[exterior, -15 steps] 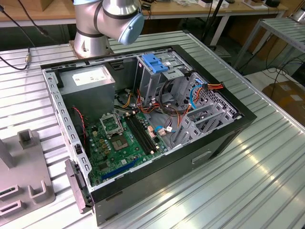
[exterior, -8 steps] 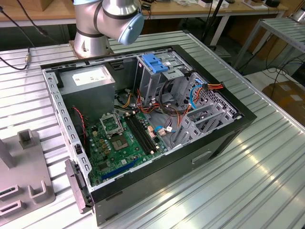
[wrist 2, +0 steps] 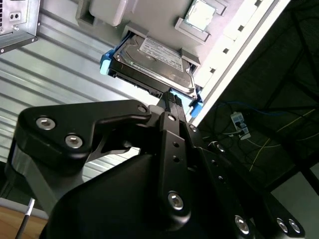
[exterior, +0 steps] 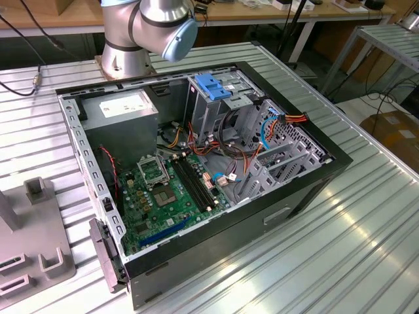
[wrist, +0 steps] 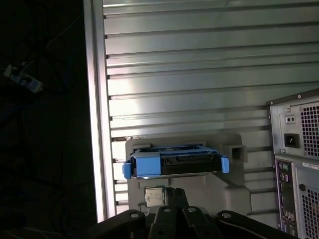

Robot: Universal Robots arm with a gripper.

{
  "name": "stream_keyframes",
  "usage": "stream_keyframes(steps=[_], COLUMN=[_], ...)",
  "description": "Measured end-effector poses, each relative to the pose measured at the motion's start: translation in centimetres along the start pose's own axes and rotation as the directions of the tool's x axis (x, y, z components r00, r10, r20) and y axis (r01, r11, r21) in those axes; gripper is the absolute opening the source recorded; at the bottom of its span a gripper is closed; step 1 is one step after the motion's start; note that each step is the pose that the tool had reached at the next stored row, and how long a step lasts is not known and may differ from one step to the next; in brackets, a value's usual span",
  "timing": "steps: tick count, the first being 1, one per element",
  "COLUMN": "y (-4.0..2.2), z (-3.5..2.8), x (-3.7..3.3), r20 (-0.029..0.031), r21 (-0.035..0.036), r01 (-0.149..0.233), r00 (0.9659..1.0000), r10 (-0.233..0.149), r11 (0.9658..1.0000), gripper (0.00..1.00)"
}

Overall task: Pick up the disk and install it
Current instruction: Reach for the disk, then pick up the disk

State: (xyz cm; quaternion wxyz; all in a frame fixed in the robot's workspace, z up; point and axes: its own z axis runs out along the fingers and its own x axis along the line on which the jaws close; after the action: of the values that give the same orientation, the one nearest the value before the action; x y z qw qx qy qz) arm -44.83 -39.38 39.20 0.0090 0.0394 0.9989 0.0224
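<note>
1. Aluminium ribs run the length of the table [exterior: 366, 216] in the exterior view, under the open computer case [exterior: 314, 176]. Its blue-topped drive cage [exterior: 213, 91] sits upper centre of the frame, with loose cables [exterior: 229, 163] just beside it. Wooden benches [exterior: 65, 16] cross the top edge.
2. In the second wrist view the disk [wrist 2: 154, 59] stands on its edge in a grey holder [wrist 2: 104, 12] on that table, blue rails showing. The gripper [wrist 2: 171, 98] hangs just short of its near edge. Its jaws seem pressed together and pinch nothing, though the angle is poor.
3. In the first wrist view the holder sits near the case's rear panel [wrist: 299, 149] and also carries a processor chip [wrist: 153, 195]. Beyond the table edge the floor is dark.
4. Risks, as I judge them: a grip landing off-centre or on a smooth rail could tilt the disk and wedge it in the holder. The cables could also snag it at the cage.
</note>
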Motion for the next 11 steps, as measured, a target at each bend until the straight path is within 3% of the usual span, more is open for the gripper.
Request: stream_keyframes(steps=[4, 11], y=[-0.03, -0.04], z=[-0.01, -0.01], x=[0.43, 0.51], r20=[-0.0001, 0.0], r21=[0.0001, 0.0], r01=[0.0, 0.0], r00=[1.0, 1.0], r10=[0.0, 0.0], r11=[1.0, 1.0], gripper=[0.11, 0.11])
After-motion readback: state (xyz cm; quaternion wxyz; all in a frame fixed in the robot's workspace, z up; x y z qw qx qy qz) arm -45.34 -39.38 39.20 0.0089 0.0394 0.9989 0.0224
